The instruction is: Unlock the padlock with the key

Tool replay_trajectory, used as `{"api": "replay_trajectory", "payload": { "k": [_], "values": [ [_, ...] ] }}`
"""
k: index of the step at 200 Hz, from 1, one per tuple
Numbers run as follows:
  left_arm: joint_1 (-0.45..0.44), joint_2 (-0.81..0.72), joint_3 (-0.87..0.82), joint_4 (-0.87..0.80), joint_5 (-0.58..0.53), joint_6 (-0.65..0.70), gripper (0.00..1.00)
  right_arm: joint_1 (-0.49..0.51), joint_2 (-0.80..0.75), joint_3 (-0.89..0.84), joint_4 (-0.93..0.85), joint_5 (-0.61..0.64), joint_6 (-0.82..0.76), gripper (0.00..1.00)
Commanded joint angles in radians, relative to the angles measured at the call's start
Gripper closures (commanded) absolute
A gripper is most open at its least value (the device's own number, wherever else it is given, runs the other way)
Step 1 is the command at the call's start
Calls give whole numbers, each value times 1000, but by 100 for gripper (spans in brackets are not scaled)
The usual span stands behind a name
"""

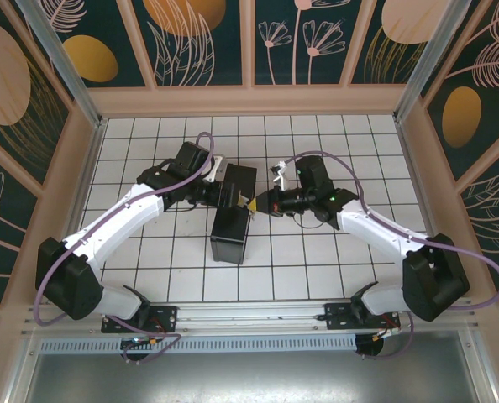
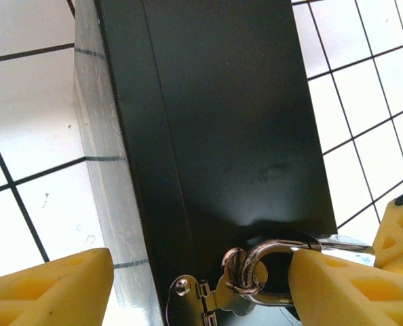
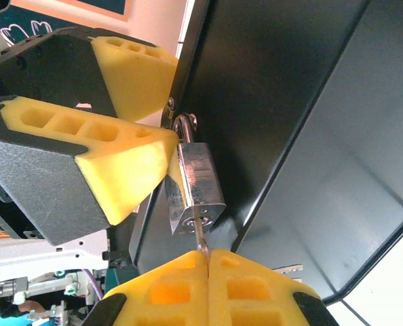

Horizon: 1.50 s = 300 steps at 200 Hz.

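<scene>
At box hasp (image 2: 200, 299): clenching key (image 3: 202, 238) in padlock (image 3: 198, 178) with right claw (image 3: 208, 255); touching padlock with finger (image 2: 340, 288) of released left claw (image 2: 201, 263)

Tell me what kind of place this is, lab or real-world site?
Likely an enclosed robot test cell, not a real-world site: white gridded table, aluminium frame post beside printed floral wall panels, left arm and right arm bolted to a rail at the near edge.

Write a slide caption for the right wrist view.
Right gripper pinches the key, blade in the padlock hanging on the black box, the left gripper beside it.
</scene>
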Motion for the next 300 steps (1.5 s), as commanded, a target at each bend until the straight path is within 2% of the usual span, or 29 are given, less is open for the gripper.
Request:
{"api": "replay_trajectory", "payload": {
  "k": [1, 14, 29, 74, 103, 136, 151, 173, 208, 248, 300],
  "values": [
    [-56, 2, 35, 1, 187, 0, 28, 0, 14, 46, 149, 77, -76, 100],
    [-55, 1, 52, -15, 163, 2, 28, -2, 14, 53, 117, 93, -107, 100],
    [-52, 9, 79, -38, 133, 5, 25, -26, 32, 44, 136, 21, -85, 100],
    [-44, 35, 129, -72, 95, 25, 20, -46, 43, 26, 130, -45, -72, 100],
    [17, 38, 112, -64, 87, 22, 20, -46, 46, 16, 139, -81, -69, 100],
    [44, 76, 128, -80, 45, 60, 22, -90, 97, 63, 56, -114, -99, 97],
    [47, 101, 130, -68, 43, 71, 22, -91, 108, 91, -8, -78, -155, 97],
    [50, 137, 141, -59, 48, 101, 23, -94, 116, 130, -68, -34, -245, 93],
    [58, 168, 166, -56, 63, 111, 23, -103, 188, 159, -66, -103, -291, 91],
    [70, 168, 151, -54, 77, 111, 25, -118, 226, 203, -68, -131, -308, 77],
    [97, 156, 142, -35, 86, 91, 26, -142, 196, 130, 80, -200, -143, 71]
  ]
}}
